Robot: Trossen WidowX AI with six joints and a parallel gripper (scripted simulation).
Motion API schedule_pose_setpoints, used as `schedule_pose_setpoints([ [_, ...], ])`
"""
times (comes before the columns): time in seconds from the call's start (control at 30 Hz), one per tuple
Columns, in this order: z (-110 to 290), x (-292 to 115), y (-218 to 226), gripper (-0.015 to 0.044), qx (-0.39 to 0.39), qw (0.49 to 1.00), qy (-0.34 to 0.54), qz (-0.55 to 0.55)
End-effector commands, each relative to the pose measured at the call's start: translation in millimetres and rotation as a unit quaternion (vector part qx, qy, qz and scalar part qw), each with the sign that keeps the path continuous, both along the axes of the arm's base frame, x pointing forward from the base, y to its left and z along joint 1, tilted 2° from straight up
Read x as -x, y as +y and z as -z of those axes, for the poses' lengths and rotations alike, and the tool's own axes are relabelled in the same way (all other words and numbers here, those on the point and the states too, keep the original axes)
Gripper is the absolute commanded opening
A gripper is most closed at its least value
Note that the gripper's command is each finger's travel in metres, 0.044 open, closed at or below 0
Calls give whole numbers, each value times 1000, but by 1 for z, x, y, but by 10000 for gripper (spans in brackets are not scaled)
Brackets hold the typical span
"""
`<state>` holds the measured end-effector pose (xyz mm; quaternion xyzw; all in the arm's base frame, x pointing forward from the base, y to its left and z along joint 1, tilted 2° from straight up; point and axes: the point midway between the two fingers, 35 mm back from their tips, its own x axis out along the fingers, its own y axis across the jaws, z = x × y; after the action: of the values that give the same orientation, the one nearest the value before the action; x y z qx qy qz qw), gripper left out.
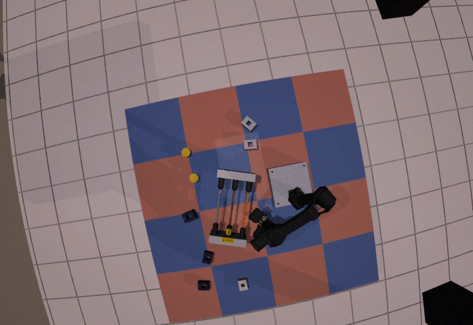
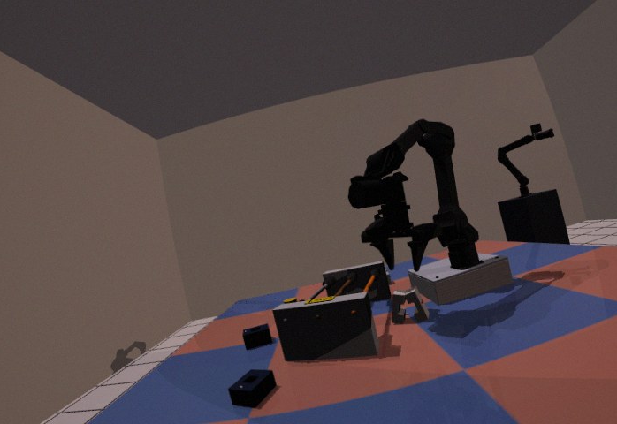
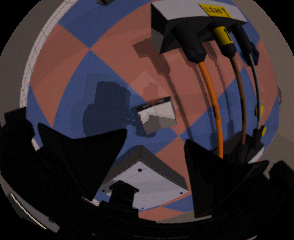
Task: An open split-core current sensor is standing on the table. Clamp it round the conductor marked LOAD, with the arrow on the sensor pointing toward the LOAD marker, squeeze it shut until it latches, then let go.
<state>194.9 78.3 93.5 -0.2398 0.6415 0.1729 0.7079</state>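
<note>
Dark tapered fingers (image 2: 402, 248) spread, holding nothing; grey hinged sensor (image 2: 408, 305) on chequered mat (image 2: 544, 324), beside conductors (image 1: 231, 206)

On the surface (image 1: 344, 248) a fixture of two end blocks stands near the middle, with three parallel conductors (image 1: 230, 208) strung between the far block (image 1: 237, 175) and the near block (image 1: 227, 240). In the top view the arm's base plate (image 1: 279, 172) lies just right of the far block, and the arm reaches from it toward the near block. The split-core sensor (image 2: 407, 304) stands on the surface just right of the conductors, apart from them, and the end effector (image 2: 402, 251) hangs above it, spread wide and holding nothing. Two discs (image 1: 186, 152) lie left of the fixture. Small blocks (image 1: 207, 256) sit left of and below the near block, two more (image 1: 249, 123) beyond the far block.
</note>
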Motion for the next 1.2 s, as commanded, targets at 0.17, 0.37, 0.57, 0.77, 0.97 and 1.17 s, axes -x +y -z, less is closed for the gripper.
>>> schedule_pose_setpoints([
  [0.17, -6, -12, 0, 320, -7, 971, 38, -237],
  [0.37, 1, -13, 0, 320, -7, 971, 38, -237],
  [0.57, 11, -14, 1, 320, -7, 971, 38, -237],
  [0.77, 21, -15, 1, 320, -7, 971, 38, -237],
  [0.97, 31, -15, 1, 320, -7, 971, 38, -237],
  [1.17, 41, -15, 0, 320, -7, 971, 38, -237],
])
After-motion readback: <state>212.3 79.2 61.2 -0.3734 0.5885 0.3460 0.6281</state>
